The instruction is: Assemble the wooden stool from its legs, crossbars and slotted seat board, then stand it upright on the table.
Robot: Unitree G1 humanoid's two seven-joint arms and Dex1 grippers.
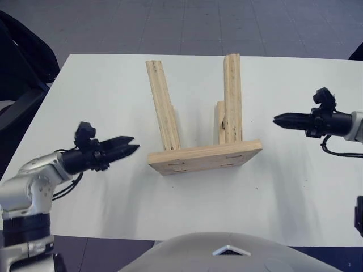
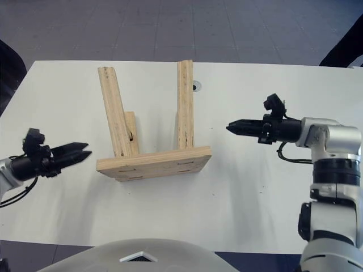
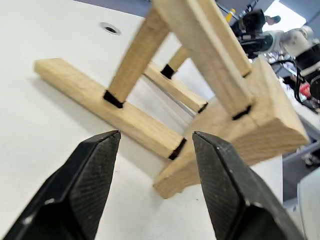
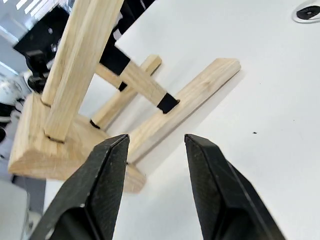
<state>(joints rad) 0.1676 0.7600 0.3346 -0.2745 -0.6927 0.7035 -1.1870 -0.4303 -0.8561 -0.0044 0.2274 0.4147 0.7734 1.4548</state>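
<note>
The left tool (image 1: 135, 144) and right tool (image 2: 228, 128) were open, empty; an uneven push could slide the lying wooden stool (image 1: 204, 157) or loosen its legs (image 1: 163, 105).

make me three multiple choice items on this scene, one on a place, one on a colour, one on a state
1. Where does the stool lie?
A) between the left hand and the right hand
B) to the left of both hands
C) on the floor

2. What colour is the table top?
A) black
B) white
C) green

3. What state is the stool in?
A) standing upright
B) in loose parts
C) assembled, lying on its side

Answers:
1 A: one hand sits at each side of it, and neither touches it.
2 B: the bare surface around the stool is white.
3 C: the legs are joined to the seat board and lie along the table, pointing away from the robot.
</note>
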